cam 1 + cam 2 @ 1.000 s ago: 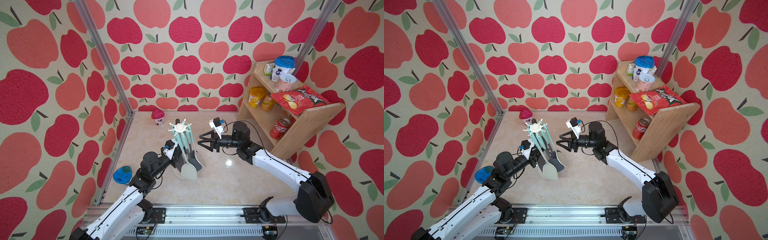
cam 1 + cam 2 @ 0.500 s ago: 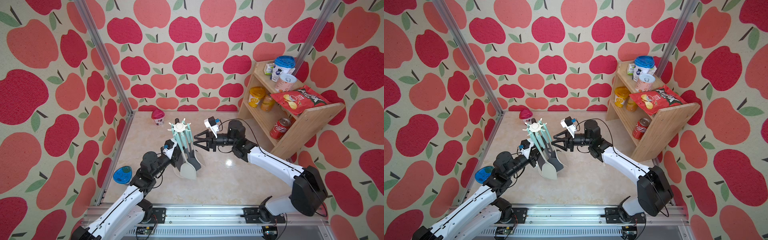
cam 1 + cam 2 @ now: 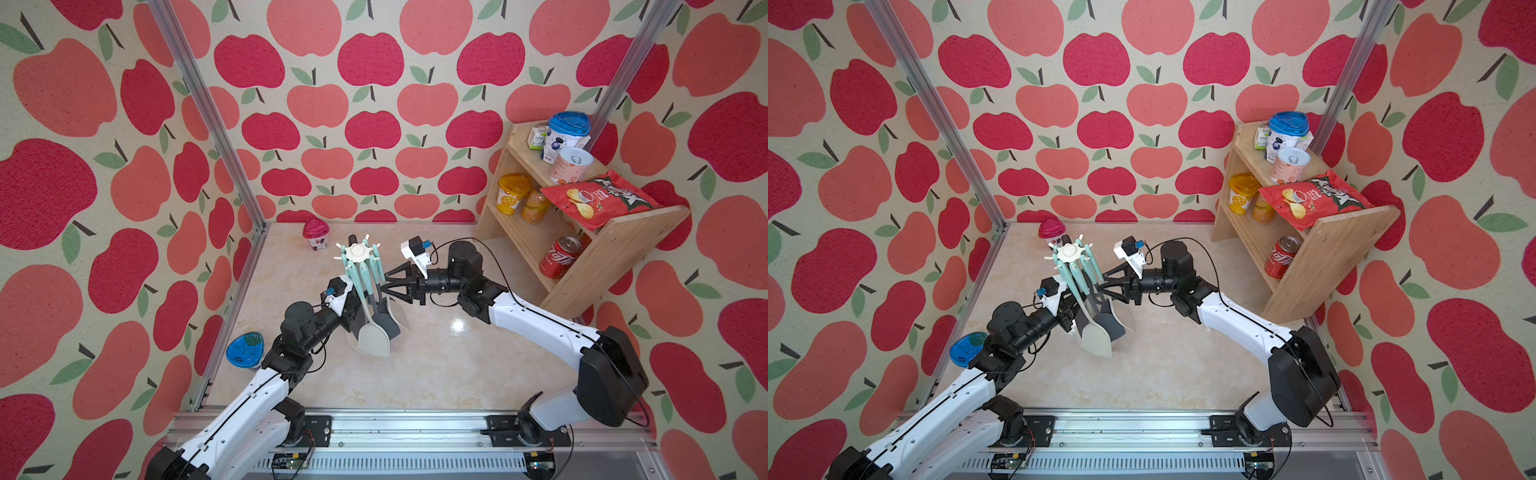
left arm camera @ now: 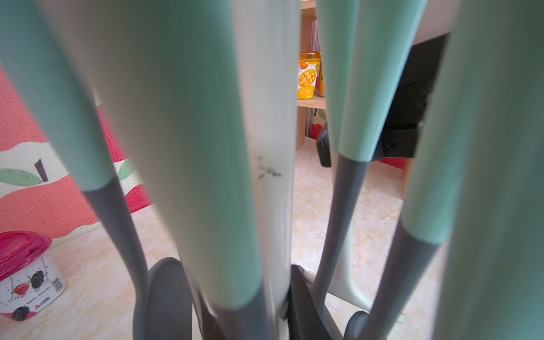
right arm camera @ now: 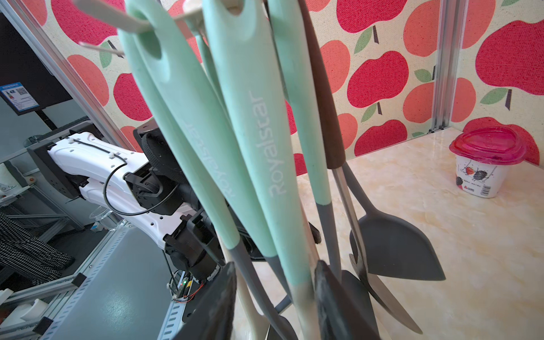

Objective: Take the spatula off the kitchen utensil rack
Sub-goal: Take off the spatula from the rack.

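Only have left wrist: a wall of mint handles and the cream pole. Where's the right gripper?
Observer: Right gripper is at the kitchen utensil rack, on the side toward the wooden shelf.
Operator: Closed on anything?
Observer: No. In the right wrist view its fingers stand apart, with one mint handle framed between them.
Operator: Which handle?
Observer: The one whose lower end turns cream, not grey. It probably belongs to the cream-headed spatula hanging on the rack's shelf side.
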### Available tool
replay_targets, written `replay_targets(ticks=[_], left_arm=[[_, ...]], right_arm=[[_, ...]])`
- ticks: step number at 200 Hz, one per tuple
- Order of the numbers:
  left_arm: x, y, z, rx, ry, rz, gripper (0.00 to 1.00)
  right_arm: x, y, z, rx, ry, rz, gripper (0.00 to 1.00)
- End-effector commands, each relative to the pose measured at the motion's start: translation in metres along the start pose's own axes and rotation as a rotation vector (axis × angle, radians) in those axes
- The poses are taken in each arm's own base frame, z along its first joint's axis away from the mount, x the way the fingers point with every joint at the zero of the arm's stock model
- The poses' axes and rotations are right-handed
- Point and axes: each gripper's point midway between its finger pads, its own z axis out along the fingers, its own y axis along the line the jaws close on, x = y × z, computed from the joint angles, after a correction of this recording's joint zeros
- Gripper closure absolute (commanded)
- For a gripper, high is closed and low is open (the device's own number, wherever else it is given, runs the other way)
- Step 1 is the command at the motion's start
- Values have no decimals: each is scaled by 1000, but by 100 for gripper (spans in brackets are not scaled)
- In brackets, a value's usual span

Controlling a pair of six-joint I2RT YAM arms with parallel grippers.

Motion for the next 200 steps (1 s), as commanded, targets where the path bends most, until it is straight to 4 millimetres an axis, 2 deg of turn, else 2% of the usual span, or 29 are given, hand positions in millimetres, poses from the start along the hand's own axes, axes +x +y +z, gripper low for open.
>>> replay_targets(ticks=[1, 50, 87, 102, 125, 144, 200], left_arm=[[41, 14, 1, -55, 143, 12, 100], [41, 14, 4, -42, 152, 13, 100], [44, 12, 9, -23, 165, 4, 100], [45, 12, 11, -18, 172, 3, 100], [45, 13, 12, -19, 176, 2, 100], [46, 14, 13, -20, 181, 0, 100], [51, 16, 12, -31, 188, -3, 100]], right_arm=[[-4, -8, 4, 38, 0, -47, 54], [1, -13, 5, 55, 3, -67, 56], [4, -11, 9, 16, 11, -54, 66], [5, -12, 9, 12, 16, -53, 73], [5, -12, 9, 18, 20, -59, 91], [6, -14, 7, 43, 25, -73, 100], [1, -26, -4, 175, 35, -146, 100]])
